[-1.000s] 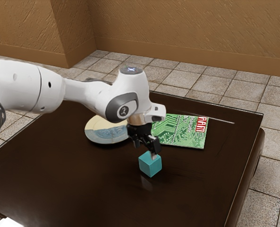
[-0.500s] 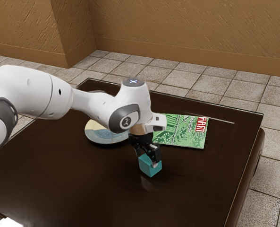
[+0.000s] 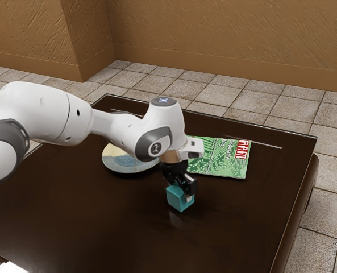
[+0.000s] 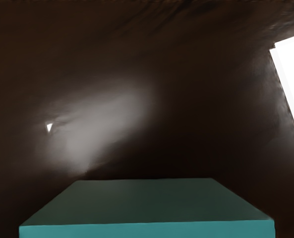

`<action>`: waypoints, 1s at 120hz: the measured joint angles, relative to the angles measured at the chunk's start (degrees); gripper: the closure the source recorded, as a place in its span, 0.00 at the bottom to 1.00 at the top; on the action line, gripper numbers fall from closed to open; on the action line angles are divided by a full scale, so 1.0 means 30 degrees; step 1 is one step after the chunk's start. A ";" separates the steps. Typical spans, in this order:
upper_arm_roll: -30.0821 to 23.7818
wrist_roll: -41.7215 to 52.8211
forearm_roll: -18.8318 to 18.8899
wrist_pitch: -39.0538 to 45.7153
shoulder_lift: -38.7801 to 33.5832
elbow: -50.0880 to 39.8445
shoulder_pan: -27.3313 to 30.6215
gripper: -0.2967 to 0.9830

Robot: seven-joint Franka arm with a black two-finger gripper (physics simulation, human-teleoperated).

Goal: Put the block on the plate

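The desk is being lit with a glare, and across its exterior-view left side the white arm is being extended, its hand being held lower than a second ago. Toward the desk's far edge, short of its far right corner, the green book is being left undisturbed. Nearer the far left corner, the plate is being partly hidden by the arm, and nothing is being seen on its visible part.

The black tool, then being held above the block, is now being kept down around it; whether it is being spread or clamped on the block cannot be told. The block is still being borne by the desk, well in from the right edge and apart from the plate, with no shift being shown. The approach is apparently being finished; a firm grasp is probably being called for next, then a lift toward the plate.
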 joint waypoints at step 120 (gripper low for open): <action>0.0114 0.1125 0.1574 -0.6001 0.5519 1.0764 0.6438 0.39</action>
